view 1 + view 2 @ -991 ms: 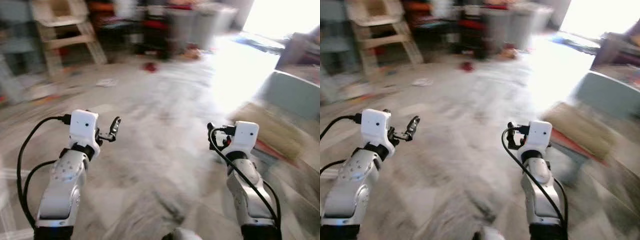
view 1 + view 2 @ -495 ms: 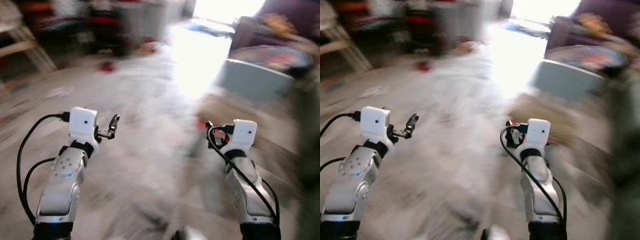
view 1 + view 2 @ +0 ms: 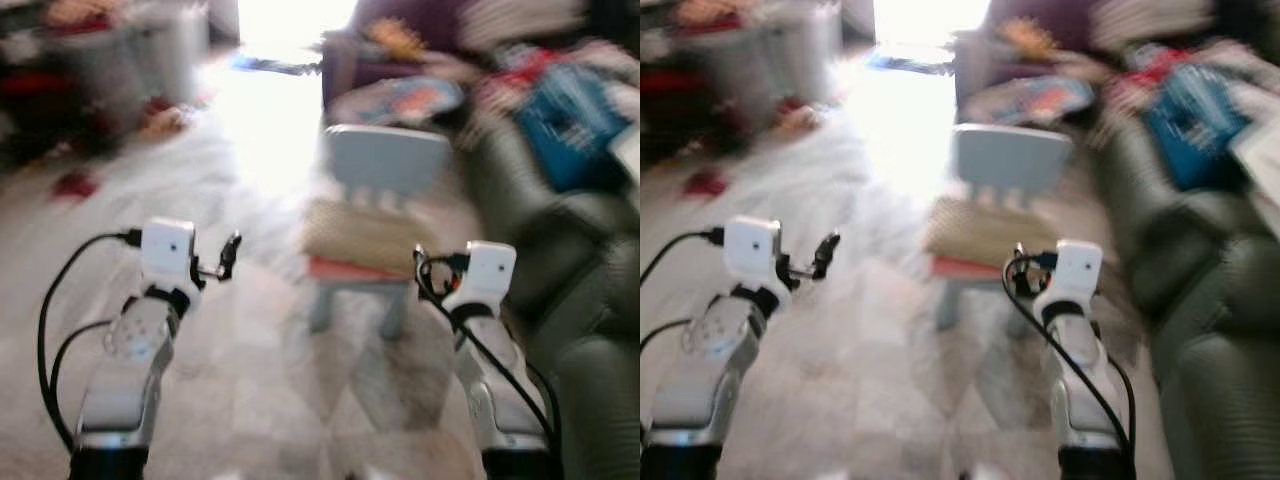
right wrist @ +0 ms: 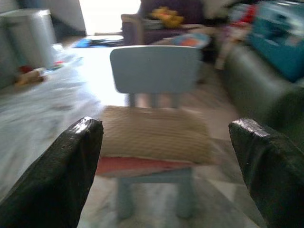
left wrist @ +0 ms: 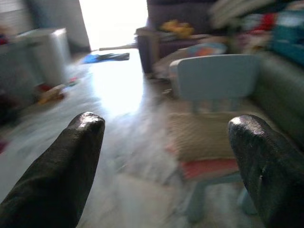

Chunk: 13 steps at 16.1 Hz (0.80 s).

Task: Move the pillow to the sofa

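Tan woven pillow (image 4: 154,134) lies on small pale-blue plastic chair (image 4: 155,69), w/ dark green sofa (image 3: 1220,330) just beside; both hands (image 5: 166,166) (image 4: 166,166) spread, empty, pale marble floor (image 3: 250,330).

The tan woven pillow (image 4: 154,134) lies flat on the seat of a small pale-blue chair (image 4: 155,69), just beside the dark green sofa (image 3: 585,330), which stands at the robot's right

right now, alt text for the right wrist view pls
A tan pillow lies on the seat of a small pale blue chair, framed between the right hand's two open black fingers. A dark green sofa stands beside the chair.
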Motion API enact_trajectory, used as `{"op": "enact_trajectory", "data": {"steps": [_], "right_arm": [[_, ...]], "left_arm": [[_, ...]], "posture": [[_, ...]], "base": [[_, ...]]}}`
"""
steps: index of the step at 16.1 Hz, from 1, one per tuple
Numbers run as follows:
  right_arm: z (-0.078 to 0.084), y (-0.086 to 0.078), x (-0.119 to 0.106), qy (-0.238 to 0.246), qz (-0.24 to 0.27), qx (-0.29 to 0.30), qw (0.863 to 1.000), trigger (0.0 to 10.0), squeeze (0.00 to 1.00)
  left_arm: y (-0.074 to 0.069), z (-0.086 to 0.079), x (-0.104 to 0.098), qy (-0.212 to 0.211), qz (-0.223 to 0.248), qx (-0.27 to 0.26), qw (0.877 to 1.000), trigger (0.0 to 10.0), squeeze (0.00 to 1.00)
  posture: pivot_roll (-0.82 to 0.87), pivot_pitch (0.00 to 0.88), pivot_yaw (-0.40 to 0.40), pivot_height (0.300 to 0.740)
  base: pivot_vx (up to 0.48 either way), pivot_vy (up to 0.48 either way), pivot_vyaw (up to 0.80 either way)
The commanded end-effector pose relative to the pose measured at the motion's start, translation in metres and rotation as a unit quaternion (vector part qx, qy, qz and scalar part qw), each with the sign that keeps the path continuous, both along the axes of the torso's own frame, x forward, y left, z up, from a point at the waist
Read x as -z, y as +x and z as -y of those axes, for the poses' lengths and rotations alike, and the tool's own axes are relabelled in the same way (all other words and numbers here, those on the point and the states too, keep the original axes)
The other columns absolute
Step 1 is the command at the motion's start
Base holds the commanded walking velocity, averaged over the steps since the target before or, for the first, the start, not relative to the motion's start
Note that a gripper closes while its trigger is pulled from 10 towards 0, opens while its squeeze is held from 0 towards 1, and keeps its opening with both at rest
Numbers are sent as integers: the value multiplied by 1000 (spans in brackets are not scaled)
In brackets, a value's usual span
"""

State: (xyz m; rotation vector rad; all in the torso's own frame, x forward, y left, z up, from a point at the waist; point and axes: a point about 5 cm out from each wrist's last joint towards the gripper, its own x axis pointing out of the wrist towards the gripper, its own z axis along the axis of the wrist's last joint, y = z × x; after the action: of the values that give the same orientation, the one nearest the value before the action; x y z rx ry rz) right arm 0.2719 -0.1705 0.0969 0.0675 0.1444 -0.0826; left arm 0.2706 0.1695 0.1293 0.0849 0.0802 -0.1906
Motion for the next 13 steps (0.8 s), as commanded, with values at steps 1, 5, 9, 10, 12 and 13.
{"op": "enact_trajectory", "data": {"steps": [1,5,9,10,12,13], "right_arm": [[9,0,-2,-7,-1,14,1000,10000,0],[9,0,-1,-7,3,8,1000,10000,0],[7,-1,-3,17,14,-19,1000,10000,0],[3,-2,-2,34,16,-28,999,10000,0],[-9,-4,-4,46,22,-54,997,10000,0],[-14,-4,-5,41,25,-68,996,10000,0]], "left_arm": [[1,8,0,1,0,13,1000,10000,0],[-15,9,16,5,-67,24,997,10000,0],[-31,-8,25,26,-56,12,998,10000,0],[-29,-13,25,15,-51,-15,998,10000,0],[-30,-13,22,57,-24,-31,998,10000,0],[-32,-12,21,65,-10,-38,997,10000,0]], "posture": [[-7,0,-60,740],[12,0,-73,740],[34,0,-91,740],[38,0,-91,740],[32,0,-85,740],[31,0,-80,740]], "base": [[334,345,-800],[0,0,-200],[0,0,0],[0,0,0],[0,0,0],[0,0,0]]}}
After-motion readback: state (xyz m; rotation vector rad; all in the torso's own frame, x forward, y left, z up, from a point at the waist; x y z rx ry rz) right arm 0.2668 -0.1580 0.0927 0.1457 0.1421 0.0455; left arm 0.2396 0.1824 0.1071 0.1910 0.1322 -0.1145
